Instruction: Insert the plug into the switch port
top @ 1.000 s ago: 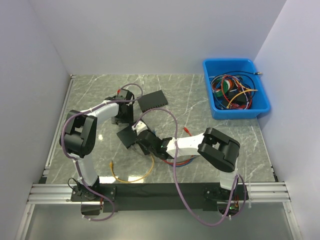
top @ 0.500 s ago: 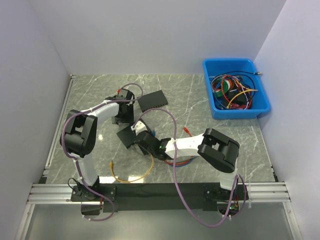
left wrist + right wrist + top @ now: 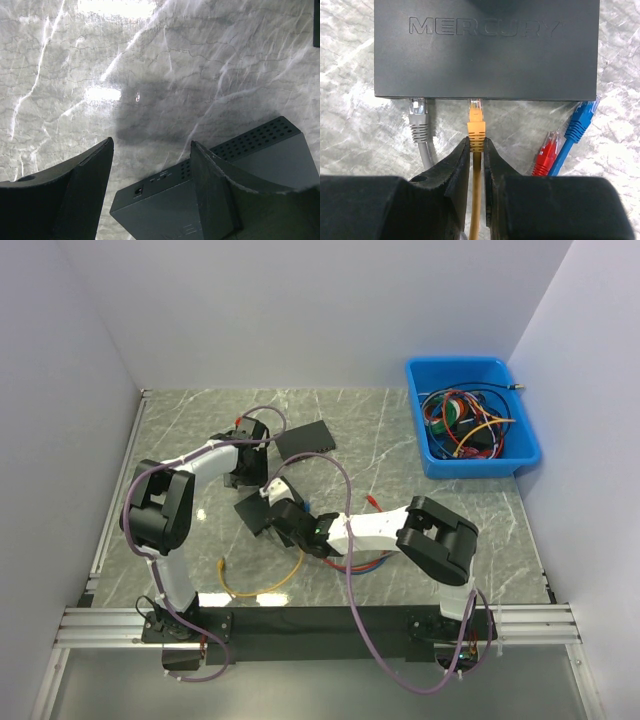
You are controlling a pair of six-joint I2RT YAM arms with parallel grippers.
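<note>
Your right gripper [image 3: 476, 150] has its fingers narrowed on the orange plug [image 3: 476, 125], pinching the boot. The clear tip meets the front edge of the switch [image 3: 485, 45]; you cannot tell whether it is seated in a port. A grey plug [image 3: 420, 122] sits at the same edge. A blue plug [image 3: 581, 122] and a red plug [image 3: 547, 150] lie beside it. Your left gripper [image 3: 150, 190] stands wide, holding nothing, one finger over the switch.
</note>
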